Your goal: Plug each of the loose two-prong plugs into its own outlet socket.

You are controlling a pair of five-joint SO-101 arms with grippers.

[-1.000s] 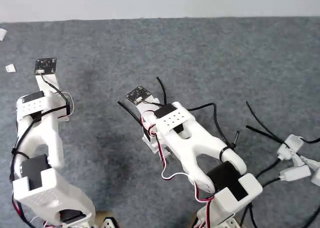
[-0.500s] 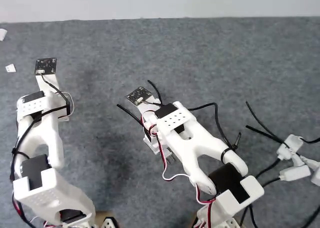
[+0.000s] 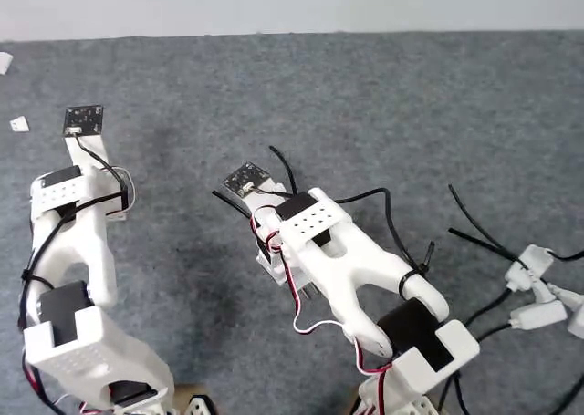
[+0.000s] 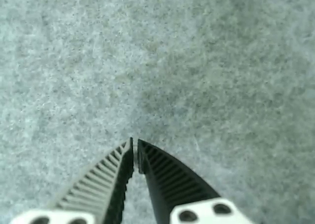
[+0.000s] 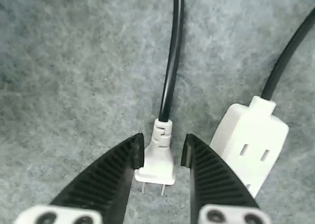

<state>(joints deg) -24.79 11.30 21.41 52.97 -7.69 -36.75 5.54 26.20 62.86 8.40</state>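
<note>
Plug [image 5: 156, 160], white, two-prong: lies flat on the grey felt-like surface [image 3: 411, 96], prongs toward the wrist camera, its black cord [image 5: 173, 61] running away and out of frame.

Right claw [image 5: 162, 141]: narrowly parted, one ribbed finger on either side of the plug body, not pinched onto it; a thin shadowed gap shows along one flank.

Outlet socket [image 5: 248, 145], white block: just beside the plug and apart from it, slots in its upper face, second black cord [image 5: 290, 49] leaving its far end; its near end is cut off behind a claw finger. Moulded lettering on plug or socket: too small to make out.

Left claw [image 4: 135, 146]: narrow, tips all but touching, nothing between them, poised over bare surface.

Right arm [image 3: 351, 260], high view: its wrist covers the claw, plug and socket beneath; black cords emerge from under it.

Left arm [image 3: 64, 242]: stands well apart at the surface's left side.

Circuit board [image 3: 82, 119], small, at the left wrist, another [image 3: 248, 176] at the right: markings unreadable.

Cluster of white connectors [image 3: 534, 292] with black cords, right edge of the surface: partly cut off by the frame; which are plugs and which sockets cannot be told.

Paper scraps [image 3: 18, 123], white, far left edge: one half out of frame; printed or blank cannot be told.
</note>
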